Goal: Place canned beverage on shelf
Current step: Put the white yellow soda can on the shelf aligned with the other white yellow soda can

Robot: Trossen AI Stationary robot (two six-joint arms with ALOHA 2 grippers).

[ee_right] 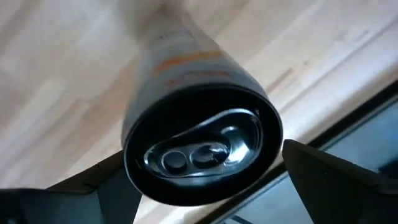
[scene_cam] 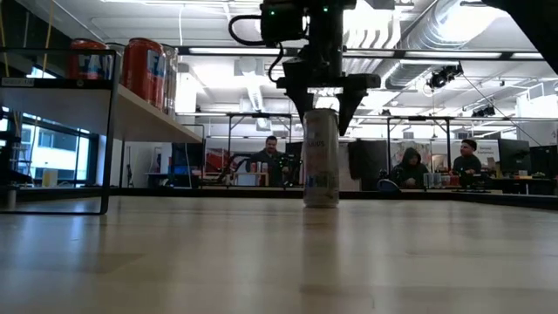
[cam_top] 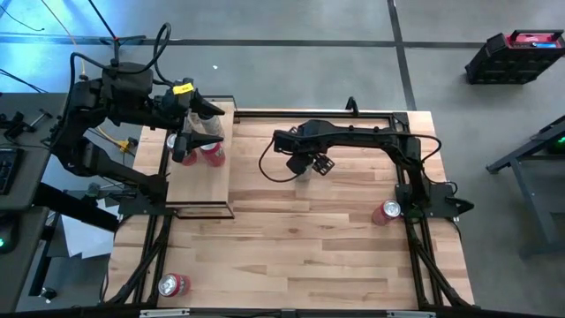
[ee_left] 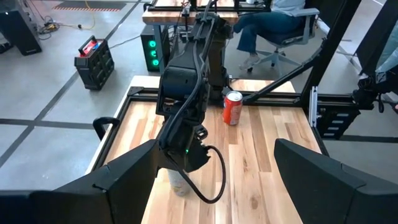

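A tall slim white can [scene_cam: 321, 157] stands upright on the tabletop near its middle; it also shows in the high view [cam_top: 305, 172]. My right gripper [scene_cam: 323, 100] is open just above it, one finger on either side of the can's top [ee_right: 202, 149], and I see no touch. My left gripper [cam_top: 194, 132] is open and empty over the far end of the shelf [cam_top: 199, 181], a pale-wood board in a thin black frame at the table's left. Two red cans [cam_top: 212, 152] stand on the shelf by the left gripper.
A red can [cam_top: 386, 212] stands by the right arm's base and another red can [cam_top: 172, 284] near the table's near left corner. In the low view the shelf board [scene_cam: 148, 109] is raised above the tabletop. People sit at desks beyond the table.
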